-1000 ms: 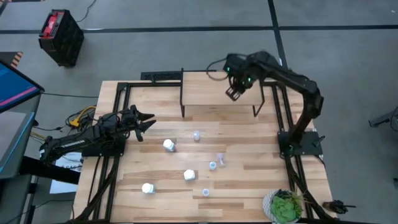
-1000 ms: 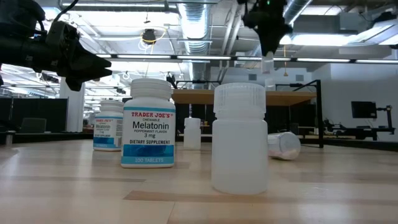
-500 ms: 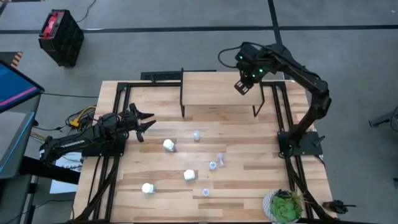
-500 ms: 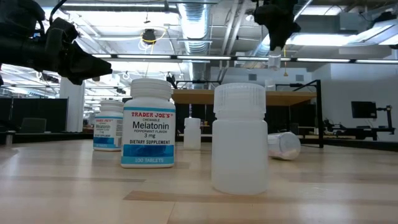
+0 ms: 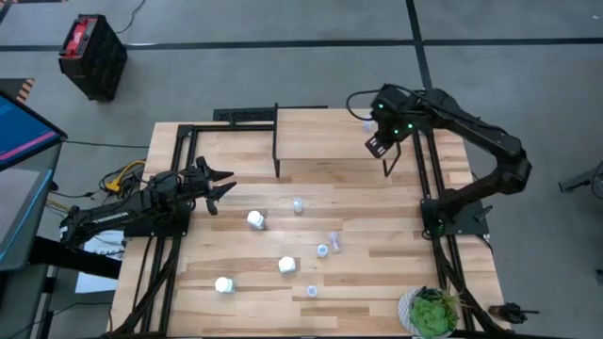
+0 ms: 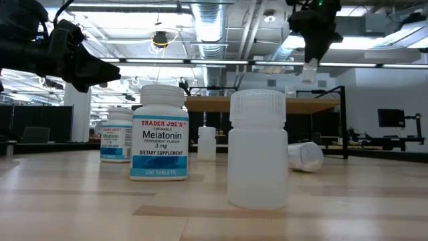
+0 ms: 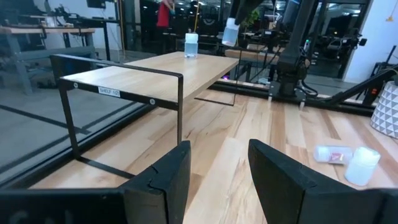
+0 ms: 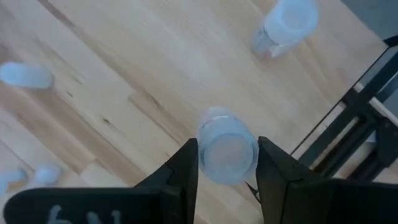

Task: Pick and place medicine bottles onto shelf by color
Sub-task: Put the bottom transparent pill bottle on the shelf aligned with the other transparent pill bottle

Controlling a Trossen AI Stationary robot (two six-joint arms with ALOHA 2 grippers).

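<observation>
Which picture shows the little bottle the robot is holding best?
The right wrist view: the small translucent bottle sits gripped in the right gripper. The left wrist and low views show it tiny and far off; the high view hides it.

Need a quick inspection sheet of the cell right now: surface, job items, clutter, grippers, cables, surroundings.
Surface: plank table, light wood, black frame.
Job's things: shelf at the far edge with one translucent bottle standing on it; white bottles and small translucent bottles loose on the table, one toppled bottle.
Clutter: potted plant at the near right corner.
Grippers: right gripper shut on a held bottle, above the shelf's right end; left gripper open, empty, waiting at the table's left side.
Cables: bundle at the left arm's base.
Surroundings: black-and-red case on the floor; a person beyond the shelf in the left wrist view.
</observation>
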